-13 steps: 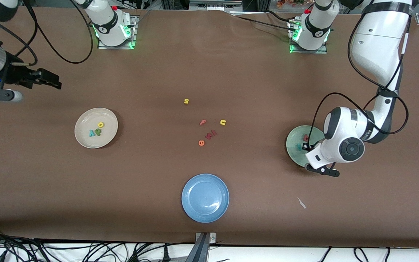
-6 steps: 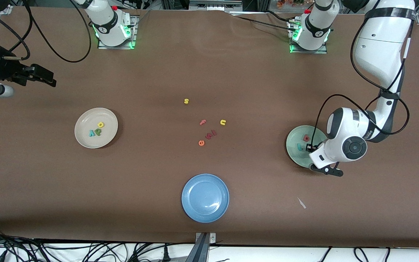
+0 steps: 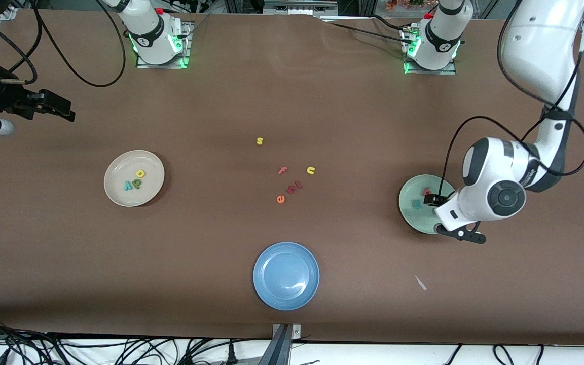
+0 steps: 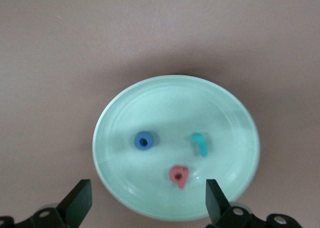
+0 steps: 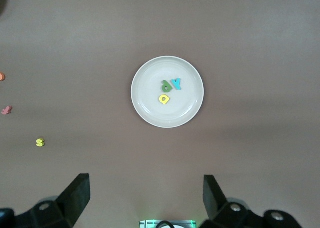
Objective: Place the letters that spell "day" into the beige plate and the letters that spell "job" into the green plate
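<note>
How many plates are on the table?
3: the beige plate toward the right arm's end, the green plate under the left hand, and the blue plate nearest the front camera.

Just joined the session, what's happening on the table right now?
Both words look sorted. The left gripper hangs open over the green plate, which holds the blue "o", teal "j" and red "b". The beige plate holds "d", "a", "y". The right gripper waits open, high at its end of the table. The blue plate holds nothing.

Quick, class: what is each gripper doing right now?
Left gripper: open, empty, over the green plate.
Right gripper: open, empty, waiting above the table near the beige plate.
</note>
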Motion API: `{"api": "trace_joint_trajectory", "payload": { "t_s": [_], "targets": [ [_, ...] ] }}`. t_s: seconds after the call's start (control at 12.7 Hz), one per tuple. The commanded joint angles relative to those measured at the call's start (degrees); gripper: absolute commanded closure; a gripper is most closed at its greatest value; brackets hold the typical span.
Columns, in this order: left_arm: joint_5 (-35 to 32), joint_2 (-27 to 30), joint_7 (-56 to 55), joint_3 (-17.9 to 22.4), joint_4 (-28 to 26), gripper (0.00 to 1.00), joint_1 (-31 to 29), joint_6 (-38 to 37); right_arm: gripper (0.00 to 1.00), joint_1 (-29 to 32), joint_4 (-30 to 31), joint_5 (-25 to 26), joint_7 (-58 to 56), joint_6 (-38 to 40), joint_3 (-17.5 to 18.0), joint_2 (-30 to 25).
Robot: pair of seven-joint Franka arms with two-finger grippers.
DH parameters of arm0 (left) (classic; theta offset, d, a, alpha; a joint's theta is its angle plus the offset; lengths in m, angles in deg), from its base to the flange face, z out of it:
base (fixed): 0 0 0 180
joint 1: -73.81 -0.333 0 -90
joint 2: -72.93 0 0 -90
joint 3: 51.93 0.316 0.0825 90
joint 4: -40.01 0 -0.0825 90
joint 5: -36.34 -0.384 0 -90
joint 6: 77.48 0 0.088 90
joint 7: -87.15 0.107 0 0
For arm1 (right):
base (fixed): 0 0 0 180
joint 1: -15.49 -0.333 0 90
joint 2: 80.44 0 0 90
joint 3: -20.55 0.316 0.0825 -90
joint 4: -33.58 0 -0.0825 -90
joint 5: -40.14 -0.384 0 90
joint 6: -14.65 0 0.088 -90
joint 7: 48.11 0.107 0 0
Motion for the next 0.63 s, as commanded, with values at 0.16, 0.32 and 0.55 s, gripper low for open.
{"api": "trace_joint_trajectory", "payload": {
  "t_s": [0.16, 0.32, 0.55],
  "targets": [
    [0.14, 6.59, 0.27, -4.71, 9.39, 0.00, -0.37, -13.36, 0.00, -0.86, -3.64, 0.90, 1.08, 2.78, -0.43, 1.94],
    [0.23, 8.00, 0.27, -5.08, 13.88, 0.00, -0.63, -15.06, 0.00, -0.95, -3.64, 0.81, 1.16, 2.25, -0.34, 2.02],
    [0.40, 11.61, 0.18, -4.73, 14.60, 0.00, -2.21, -16.38, 0.00, -1.04, -3.64, 0.72, 1.08, 2.16, -0.26, 2.11]
  ]
}}
